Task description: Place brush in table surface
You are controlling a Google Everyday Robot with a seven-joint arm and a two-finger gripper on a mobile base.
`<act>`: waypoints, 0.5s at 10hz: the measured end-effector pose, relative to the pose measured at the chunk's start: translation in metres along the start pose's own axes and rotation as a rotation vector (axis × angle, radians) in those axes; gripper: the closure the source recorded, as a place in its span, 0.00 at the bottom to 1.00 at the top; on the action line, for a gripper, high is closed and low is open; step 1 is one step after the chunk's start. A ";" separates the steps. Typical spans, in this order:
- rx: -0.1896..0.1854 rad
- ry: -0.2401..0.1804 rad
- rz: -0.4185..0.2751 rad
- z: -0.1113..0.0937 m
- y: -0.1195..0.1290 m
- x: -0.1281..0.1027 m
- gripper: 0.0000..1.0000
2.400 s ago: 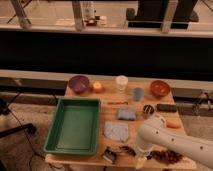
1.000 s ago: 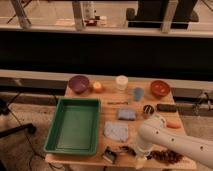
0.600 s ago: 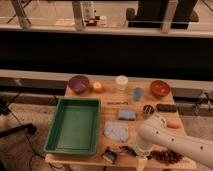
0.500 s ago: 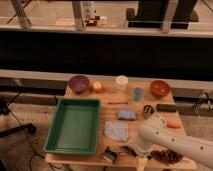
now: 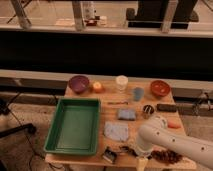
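The brush (image 5: 111, 155) lies on the light wooden table surface (image 5: 110, 95) near its front edge, just below the blue cloth (image 5: 116, 131). Its dark squarish head points left and its dark handle runs right toward my gripper (image 5: 129, 149). The gripper is low over the table at the handle's right end, at the tip of my white arm (image 5: 167, 142), which comes in from the lower right. The arm hides part of the handle and the table's front right.
A green tray (image 5: 75, 125) fills the left side. At the back stand a purple bowl (image 5: 78, 83), an orange (image 5: 97, 87), a white cup (image 5: 121, 82), a blue cup (image 5: 137, 93) and a brown bowl (image 5: 160, 88). A thin stick (image 5: 118, 103), grey sponge (image 5: 126, 114) and dark block (image 5: 166, 107) lie mid-table.
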 end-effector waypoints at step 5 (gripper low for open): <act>0.003 -0.001 -0.018 -0.001 0.001 -0.002 0.20</act>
